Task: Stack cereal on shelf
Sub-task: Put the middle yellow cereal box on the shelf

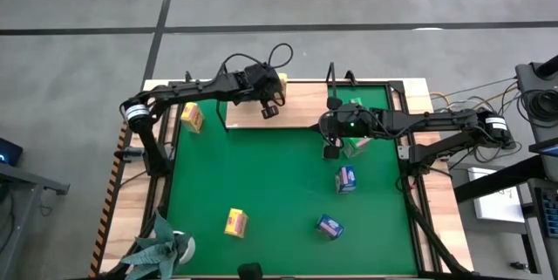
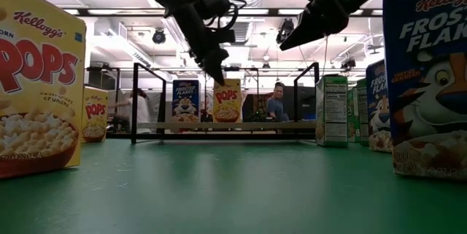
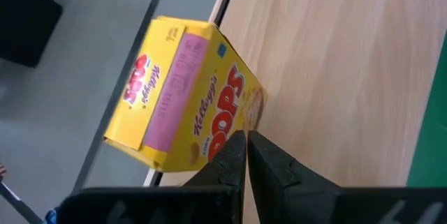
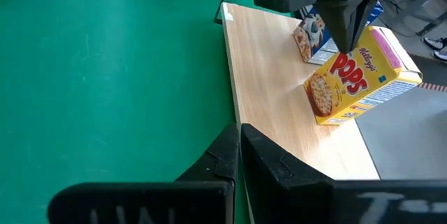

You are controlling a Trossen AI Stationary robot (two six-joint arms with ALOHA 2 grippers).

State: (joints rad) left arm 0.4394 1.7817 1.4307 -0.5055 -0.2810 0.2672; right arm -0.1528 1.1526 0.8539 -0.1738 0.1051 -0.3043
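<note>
The work surface is a green mat point(image 1: 279, 184) laid over a wooden table, with bare grey floor beyond it along the top of the high view. The shelf point(image 1: 288, 105), a light wooden board with black wire uprights, lies at the mat's upper edge, centre frame.

**Tool state.** I read the left gripper point(image 1: 270, 110) as fully closed and empty, hanging just above a yellow Corn Pops box point(image 4: 356, 84) that stands on the shelf near its far edge. The right gripper point(image 1: 331, 149) is also pinched closed and empty, poised over the mat right of centre, close to a green box point(image 1: 356, 145).

**Step in hand.** My judgement: the yellow box has been placed, and the left fingertips are at its top, either nudging it square or about to leave it.
1. I would lift the closed fingers straight up, with no sideways drag, because the box sits close to the shelf's outer edge and could tip off.
2. I would open the jaws only once clear.

**Shelf contents.** In the right wrist view the shelf holds the yellow box and, just behind it, a blue Frosted Flakes box point(image 4: 311, 37), both upright.

**Off the shelf.** The high view shows a yellow box at upper left point(image 1: 192, 117), another at lower centre-left point(image 1: 235, 221), and two blue boxes point(image 1: 345, 178) point(image 1: 329, 226) at lower right.
</note>
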